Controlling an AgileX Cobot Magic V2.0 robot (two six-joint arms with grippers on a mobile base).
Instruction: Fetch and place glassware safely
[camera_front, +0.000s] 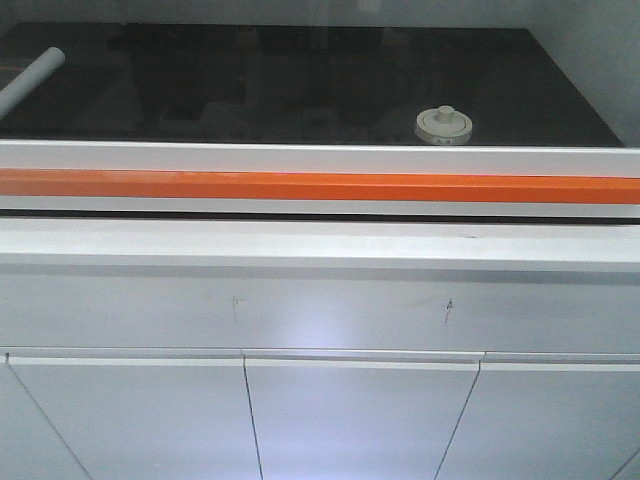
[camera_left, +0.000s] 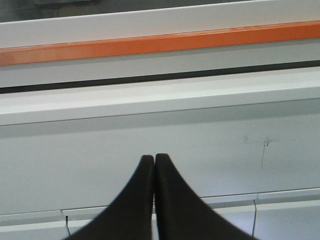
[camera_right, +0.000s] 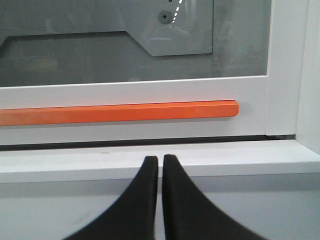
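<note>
Orange bar before lidded jar, tube left

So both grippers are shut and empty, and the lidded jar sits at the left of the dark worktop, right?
No: the front-facing view shows the lidded jar toward the right of the dark worktop. The left gripper and right gripper are indeed shut and empty.

1. A glossy black worktop stretches behind the orange bar, across the bar's whole width.
2. A jar stands on the worktop just behind the bar, right of the bar's middle. Only its cream lid and knob show above the white frame.
3. A grey-white tube lies slanted behind the bar's left end, well apart from the jar.
</note>
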